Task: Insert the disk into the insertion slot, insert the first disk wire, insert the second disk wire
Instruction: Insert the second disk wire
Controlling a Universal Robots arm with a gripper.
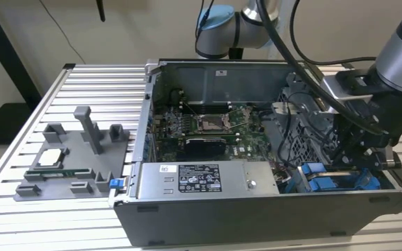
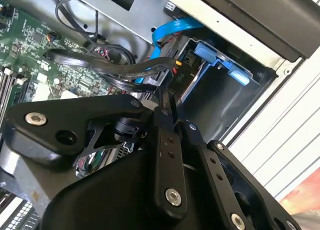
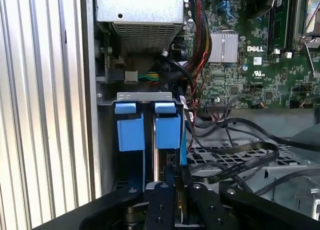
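Disk (image 3: pixel 167 132), in its blue carrier, is judged to be already seated in the insertion slot (image 3: pixel 165 96) of the drive cage (image 3: pixel 125 96), at the near corner of the computer case (image 1: pixel 208 68) on the exterior view's right. It is taken for the task's disk because it stands in line with the end effector (image 3: pixel 176 190). A second blue carrier (image 3: pixel 130 132) is seen just beside it in the like bay.

The end effector is lowered into the case close against the seated disk's edge, and its fingers (image 3: pixel 161 200) are drawn together, clenched. What is pinched between them, if anything, cannot be made out in either wrist view. Black wires (image 3: pixel 235 160) are looped just beside it, over the cage and the motherboard (image 3: pixel 240 65), and a blue flat cable (image 2: pixel 175 27) is curved down toward the carriers.

The insertion step is therefore judged finished or at its last push, with the wire steps in hand or not yet done. For a wire, a small connector would have to be squared to its socket and pressed straight, with the loose loops kept out of the way.

Counted: one arm, one end effector, two blue carriers, one blue flat cable, one power supply (image 1: pixel 201 180), one grey fixture (image 1: pixel 68 157) well apart on the slatted surface (image 1: pixel 61 219).
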